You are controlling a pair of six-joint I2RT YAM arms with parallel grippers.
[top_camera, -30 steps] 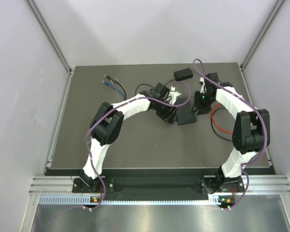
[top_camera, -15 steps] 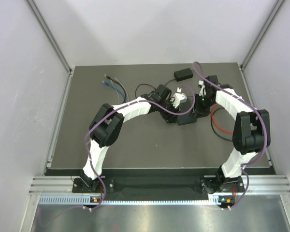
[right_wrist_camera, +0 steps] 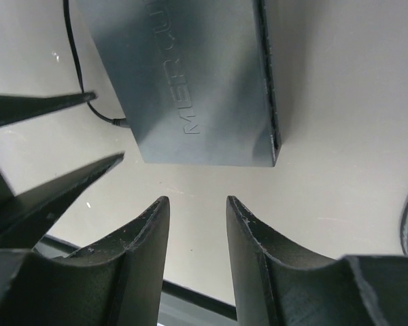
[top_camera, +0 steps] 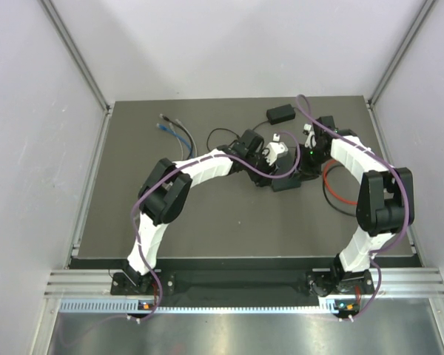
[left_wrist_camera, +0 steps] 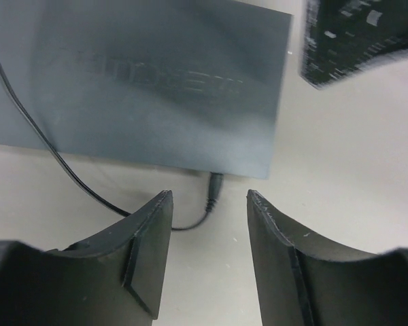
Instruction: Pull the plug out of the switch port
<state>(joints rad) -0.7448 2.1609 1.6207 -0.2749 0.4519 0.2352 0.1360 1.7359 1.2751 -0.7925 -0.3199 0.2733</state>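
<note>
The switch (top_camera: 285,183) is seen lying on the dark surface (top_camera: 207,214), in its far right-hand part, between the ends of the two arms. In the left wrist view its plain grey top fills the upper part of the picture. The plug (left_wrist_camera: 215,185) is seen against the near edge of the box, apparently not yet pulled out. A thin black cord (left_wrist_camera: 61,166) curves away from the plug to the left and crosses the left part of the box in that view. The left fingers (left_wrist_camera: 149,241) are held apart with nothing between them; the plug lies just ahead of the gap and is not touched. The right fingers (right_wrist_camera: 146,251) are likewise held apart and empty. They are pointed at a short end of the switch, which lies just beyond their tips without being touched. In the right wrist view the tips of the left fingers are seen at the left edge, just beside the plug. A black adapter block (top_camera: 281,113) is placed near the far edge of the surface, behind the switch and apart from it. A red cable (top_camera: 330,188) is looped on the surface to the right of the switch, partly under the right arm. A bundle of blue and black cables (top_camera: 176,132) is laid well apart, toward the far left.
</note>
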